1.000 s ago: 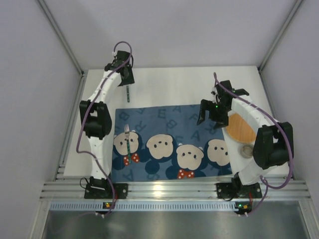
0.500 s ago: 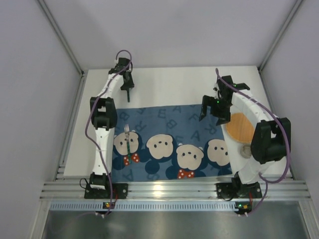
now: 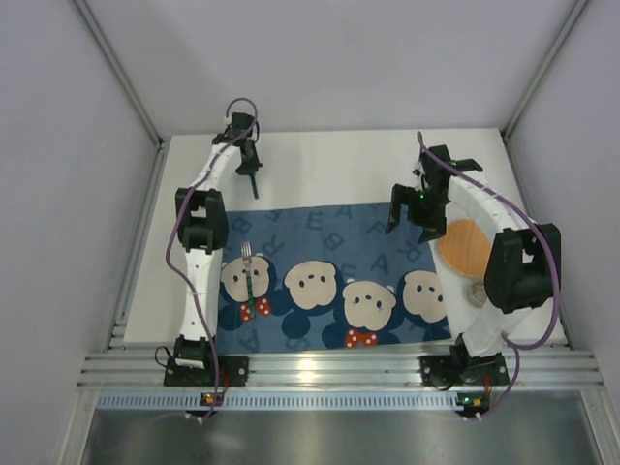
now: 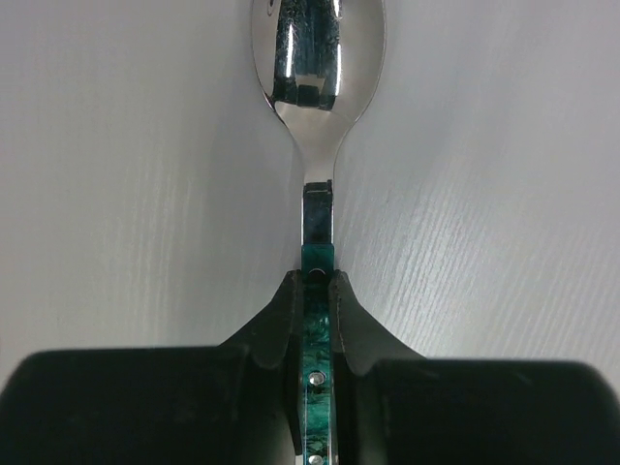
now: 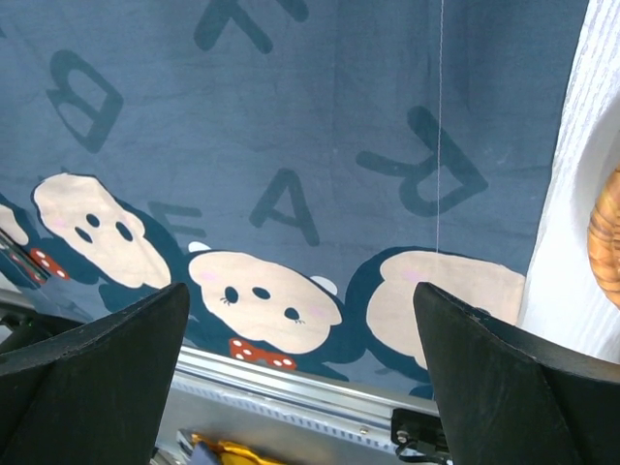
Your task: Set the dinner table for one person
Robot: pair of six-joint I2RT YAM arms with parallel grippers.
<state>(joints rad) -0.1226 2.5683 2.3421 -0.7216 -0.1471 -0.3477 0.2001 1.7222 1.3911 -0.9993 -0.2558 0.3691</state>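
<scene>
The white dinner table (image 3: 339, 165) carries a blue placemat (image 3: 329, 276) printed with mouse faces. My left gripper (image 3: 249, 167) is at the back left and shut on the green handle of a spoon (image 3: 255, 186). In the left wrist view the jaws (image 4: 318, 291) clamp the handle, and the steel spoon bowl (image 4: 318, 58) points away over the white tabletop (image 4: 504, 194). A green-handled fork (image 3: 249, 278) lies on the left of the placemat. My right gripper (image 3: 407, 215) hangs open and empty over the placemat's right part (image 5: 291, 145).
A round wooden plate (image 3: 467, 247) sits on the table right of the placemat; its edge shows in the right wrist view (image 5: 607, 232). A small round cup (image 3: 479, 291) stands just in front of it. A ribbed aluminium rail (image 3: 329, 368) runs along the near edge.
My left arm has moved down; the gripper and spoon shifted slightly right. My right gripper moved a little back, uncovering more of the wooden plate.
</scene>
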